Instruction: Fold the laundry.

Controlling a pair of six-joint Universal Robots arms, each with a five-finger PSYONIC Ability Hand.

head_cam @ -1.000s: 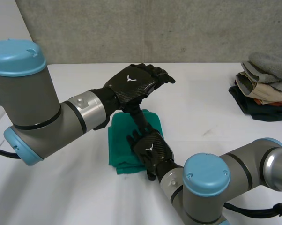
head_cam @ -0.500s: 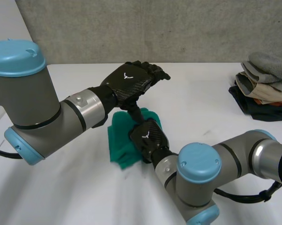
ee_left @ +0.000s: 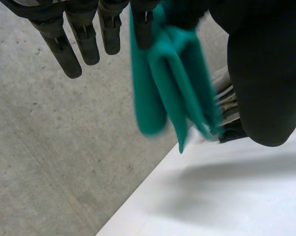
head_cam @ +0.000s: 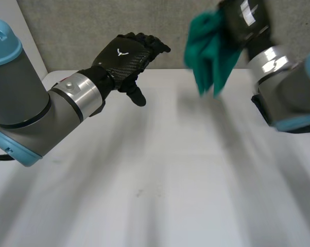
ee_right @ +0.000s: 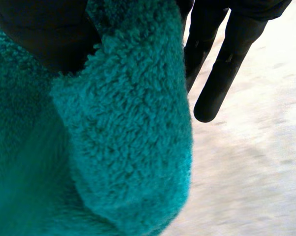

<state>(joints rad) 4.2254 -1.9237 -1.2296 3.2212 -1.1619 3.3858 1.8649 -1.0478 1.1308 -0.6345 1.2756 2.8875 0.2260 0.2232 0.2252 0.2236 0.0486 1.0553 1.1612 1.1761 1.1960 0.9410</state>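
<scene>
The green towel (head_cam: 209,51) hung in the air, well above the white table (head_cam: 160,175) and in front of the grey concrete wall (head_cam: 67,25); it was folded in layers and its lower end hung free. The right hand (head_cam: 241,18) held it from above; in the right wrist view the thumb (ee_right: 40,29) pressed into the thick loops of the cloth and clamped it, while the fingers (ee_right: 222,73) stood straight beside the fold. The left hand (head_cam: 125,54) was raised over the table, apart from the towel; its fingers (ee_left: 59,44) were nearly straight and loose, with nothing in them, and the towel was beyond their tips.

The table was smooth and plain; the wall behind it was rough, with small pits and marks. A pile of folded clothes (ee_left: 229,105) lay at the table's far side; the towel and the left hand covered most of it. The right hand was cut off at the upper edge of the head view; how its fingers lay behind the cloth I could not tell; the towel was blurred, so its layers could not be counted.
</scene>
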